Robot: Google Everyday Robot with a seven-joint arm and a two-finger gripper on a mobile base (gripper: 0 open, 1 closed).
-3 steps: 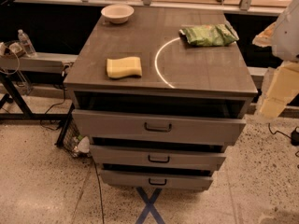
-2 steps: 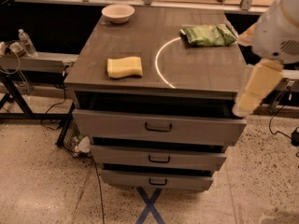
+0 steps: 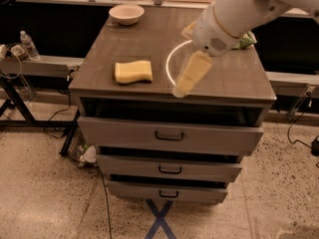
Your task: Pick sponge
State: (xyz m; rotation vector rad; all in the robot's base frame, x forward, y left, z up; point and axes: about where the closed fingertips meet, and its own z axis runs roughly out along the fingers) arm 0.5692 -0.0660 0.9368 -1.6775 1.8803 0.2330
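**Clerk:** Entry one, the sponge (image 3: 133, 71). Where is it lying?

**Checker:** It is lying flat on the counter (image 3: 229, 81), in the left half and nearer the front edge than the back. It is soft yellow foam, rectangular, with wavy long sides. It is showing whole.

**Clerk:** Entry two, the pincer?

**Checker:** The pincer (image 3: 187, 78) is hanging over the front edge near the middle, to the right of the sponge and apart from it. It is pale yellow and flat, and it is slanting down and to the left. It is hanging from a smooth white arm (image 3: 239, 11) that is reaching in over the back right corner. It is open.

**Clerk:** What is lying between them?

**Checker:** A thin white arc (image 3: 168, 66) is running across the grey wood-grain top. The pincer is covering its front end.

**Clerk:** What else is sitting on top?

**Checker:** A round pale bowl (image 3: 126, 14) is sitting at the back left corner. A crinkly green bag (image 3: 247, 40) is peeking out near the right edge, mostly hidden behind the arm.

**Clerk:** And below?

**Checker:** Three grey drawers (image 3: 169, 136) with dark handles are standing stacked, and a dark gap is showing above the top one. A blue tape cross (image 3: 160, 220) is lying on the speckled floor. A clear bottle (image 3: 29, 45) is standing on a ledge off the left edge.
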